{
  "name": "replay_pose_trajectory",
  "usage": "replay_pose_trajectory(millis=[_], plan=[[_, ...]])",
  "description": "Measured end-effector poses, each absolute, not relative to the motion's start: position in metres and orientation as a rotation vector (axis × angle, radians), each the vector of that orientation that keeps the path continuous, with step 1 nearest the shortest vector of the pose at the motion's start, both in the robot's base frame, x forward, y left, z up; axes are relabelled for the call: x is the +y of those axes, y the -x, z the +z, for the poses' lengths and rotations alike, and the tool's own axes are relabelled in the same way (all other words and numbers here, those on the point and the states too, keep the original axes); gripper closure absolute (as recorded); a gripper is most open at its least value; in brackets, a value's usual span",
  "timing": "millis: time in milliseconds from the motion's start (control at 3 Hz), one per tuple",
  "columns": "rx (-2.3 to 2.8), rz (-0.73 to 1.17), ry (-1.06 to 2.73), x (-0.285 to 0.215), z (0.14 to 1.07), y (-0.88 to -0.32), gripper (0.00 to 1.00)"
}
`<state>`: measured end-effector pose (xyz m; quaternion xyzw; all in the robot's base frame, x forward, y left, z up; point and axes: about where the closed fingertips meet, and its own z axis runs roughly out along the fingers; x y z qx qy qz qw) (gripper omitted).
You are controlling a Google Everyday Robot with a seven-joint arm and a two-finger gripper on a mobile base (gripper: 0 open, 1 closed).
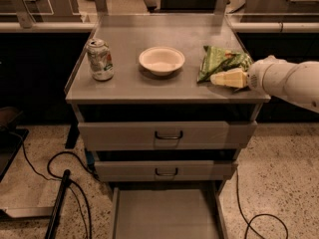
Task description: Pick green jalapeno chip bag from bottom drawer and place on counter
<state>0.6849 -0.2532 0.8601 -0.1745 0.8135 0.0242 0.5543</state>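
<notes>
As the green jalapeno chip bag (222,59) is seen lying on the right side of the counter (149,86), well clear of the open bottom drawer (167,215), the placing step is judged near its close. The gripper (228,78) is held low at the counter's right front corner, against or just beside the bag's near edge; whether the jaws are parted or closed cannot be told. Release should be confirmed first, then the gripper raised before being drawn back, so the foil is not dragged toward the rim. White bowl (161,59) and soda can (100,59) noted well apart, leftward.
</notes>
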Motion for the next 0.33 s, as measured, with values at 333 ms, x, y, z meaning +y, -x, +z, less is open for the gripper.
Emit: replay_pose_trajectory(millis=[333], plan=[[1.922,0.057,0.412,-0.2532,0.8601,-0.6849,0.00]])
